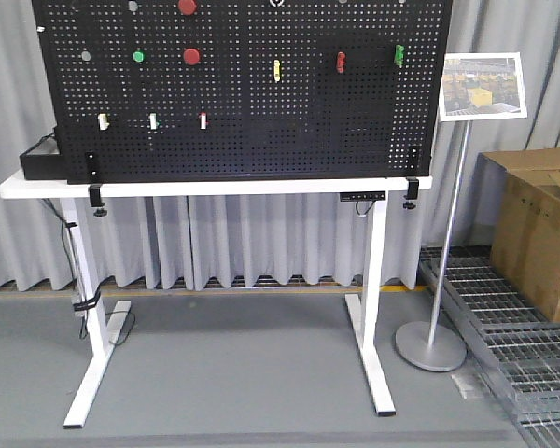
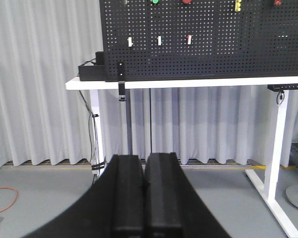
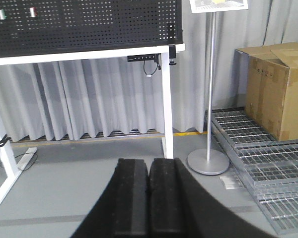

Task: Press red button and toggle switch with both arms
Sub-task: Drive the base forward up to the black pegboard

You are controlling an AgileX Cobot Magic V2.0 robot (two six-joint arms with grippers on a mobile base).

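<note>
Left fingers (image 2: 144, 168): pressed flat together with nothing between them, at 6 o'clock in the left wrist view, well apart from the pegboard (image 1: 261, 131).
Right fingers (image 3: 149, 171): pressed together the same way, holding nothing, at 6 o'clock in the right wrist view.
Pegboard: black, upright on the white worktop (image 1: 215, 187).
Lower red button (image 1: 192, 56): round, at 10 o'clock from the board's middle.
Upper red button (image 1: 188, 6): at 12 o'clock from the lower one, cut by the frame edge.
Switch (image 1: 276, 3): dark knob in a pale ring, at 12 o'clock from the yellow lever (image 1: 276, 69), partly cut off.

Cardboard box (image 1: 541, 233) on grating (image 1: 504, 327); sign stand (image 1: 432, 347) beside white table (image 1: 215, 188).
</note>
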